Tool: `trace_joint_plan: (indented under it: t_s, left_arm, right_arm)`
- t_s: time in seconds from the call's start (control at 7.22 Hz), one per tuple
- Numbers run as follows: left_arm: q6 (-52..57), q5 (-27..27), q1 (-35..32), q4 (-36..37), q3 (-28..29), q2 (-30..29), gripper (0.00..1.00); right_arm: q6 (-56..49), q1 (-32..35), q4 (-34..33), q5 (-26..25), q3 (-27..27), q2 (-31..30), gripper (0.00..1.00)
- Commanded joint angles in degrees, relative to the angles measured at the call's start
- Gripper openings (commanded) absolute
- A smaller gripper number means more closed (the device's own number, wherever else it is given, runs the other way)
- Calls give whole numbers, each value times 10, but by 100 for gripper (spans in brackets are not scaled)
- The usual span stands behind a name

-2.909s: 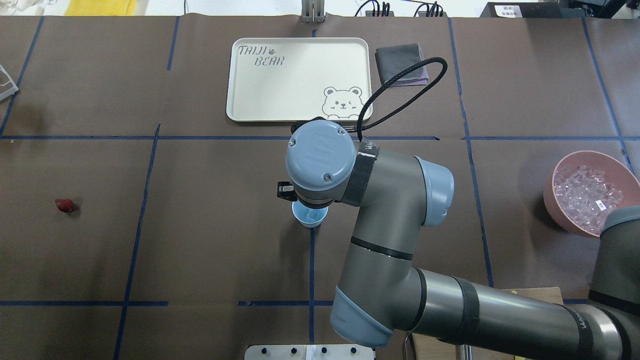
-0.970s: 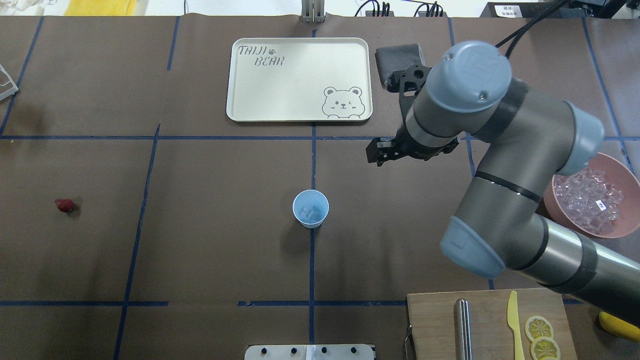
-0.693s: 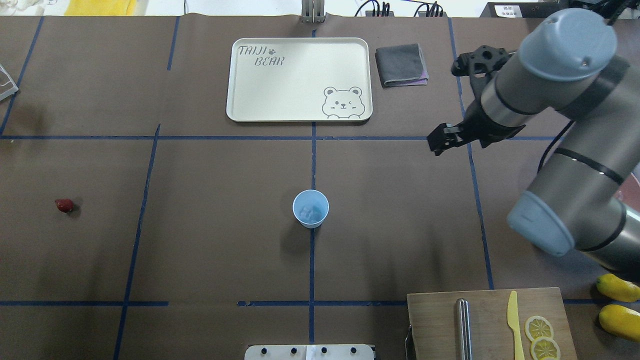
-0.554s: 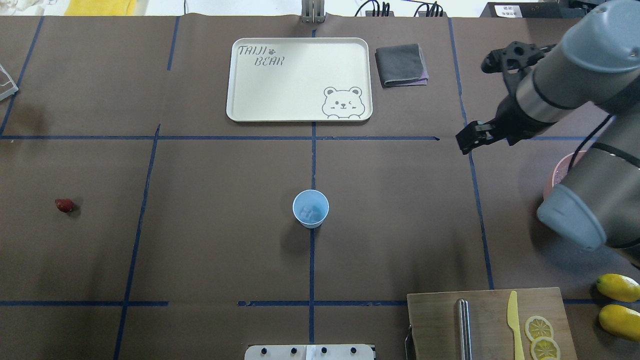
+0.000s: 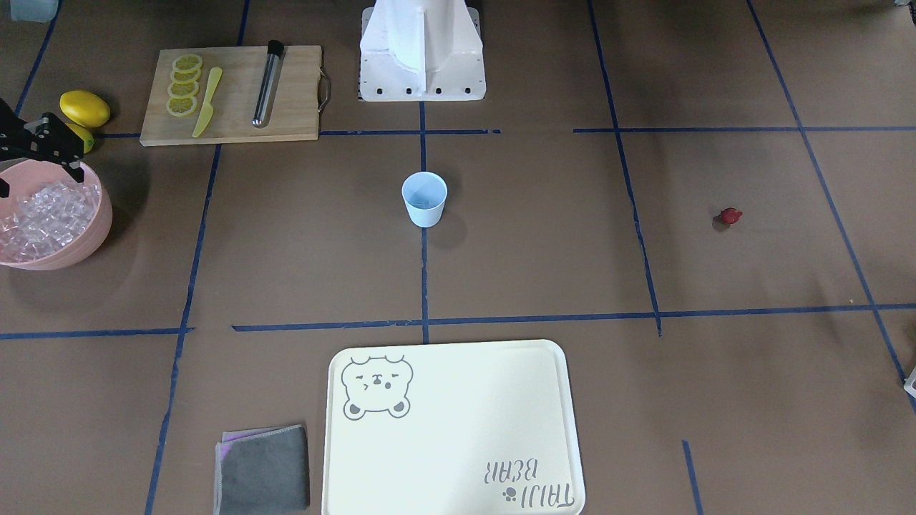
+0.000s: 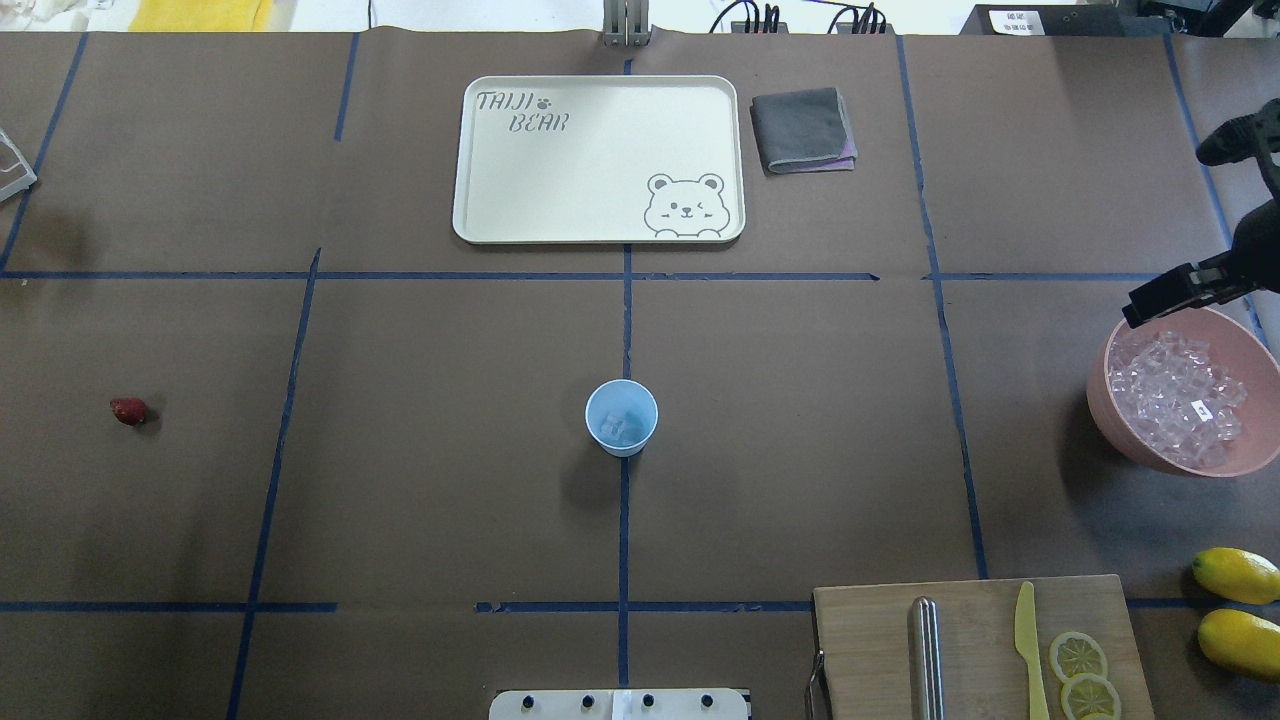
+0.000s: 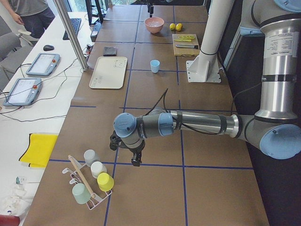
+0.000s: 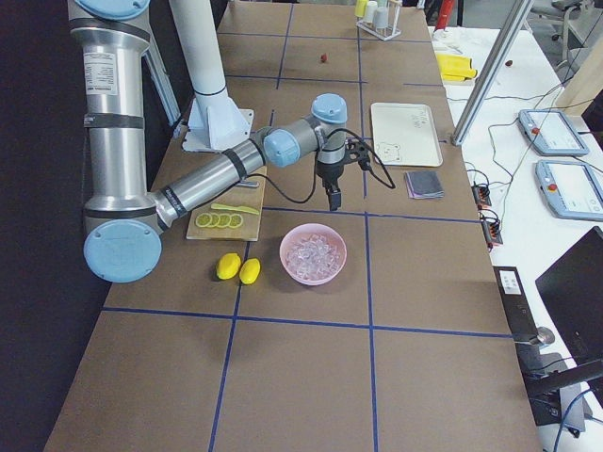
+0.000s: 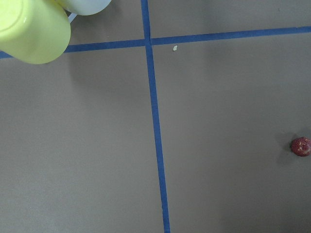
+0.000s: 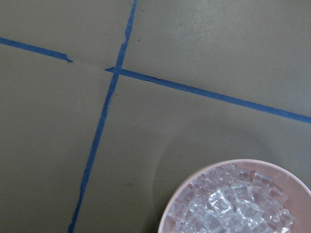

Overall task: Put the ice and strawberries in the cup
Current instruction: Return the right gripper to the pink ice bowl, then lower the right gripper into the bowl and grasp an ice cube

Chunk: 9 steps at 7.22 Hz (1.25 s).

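Observation:
The light-blue cup (image 6: 621, 417) stands upright at the table's middle, with a few clear ice cubes in it; it also shows in the front view (image 5: 424, 199). Most ice (image 6: 1172, 398) fills a large pink bowl (image 6: 1110, 415) at the right. The red strawberry (image 6: 129, 410) lies alone at the far left, and shows in the left wrist view (image 9: 301, 146). My right gripper (image 6: 1165, 296) hovers over the bowl's far rim, empty, its jaws apart in the front view (image 5: 36, 175). My left gripper (image 7: 136, 159) shows only in the exterior left view; I cannot tell whether it is open or shut.
A cream bear tray (image 6: 598, 160) and a folded grey cloth (image 6: 803, 130) lie at the back. A cutting board (image 6: 975, 650) with a knife and lemon slices and two lemons (image 6: 1235, 575) are front right. A rack of upturned cups (image 7: 91, 181) stands past the strawberry.
My right arm rose from over the cup and swung right, ending above the pink bowl's far rim. The cup, strawberry and bowl have not moved.

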Motion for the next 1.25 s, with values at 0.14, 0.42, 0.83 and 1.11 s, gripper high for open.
trace_joint_plan:
  t_s: [0.14, 0.42, 0.83, 1.11]
  left_arm:
    - [0, 0, 0, 0, 0, 0, 100]
    - [0, 0, 1, -1, 0, 0, 100]
    - [1, 0, 1, -1, 0, 0, 100]
    - [1, 0, 2, -1, 0, 0, 100]
  right_arm:
    - [24, 5, 124, 0, -45, -72, 98]
    - [64, 5, 241, -2, -115, -78, 98]
    - [68, -21, 245, -4, -116, -99, 89]
    - [68, -38, 245, -4, -114, -110, 85]
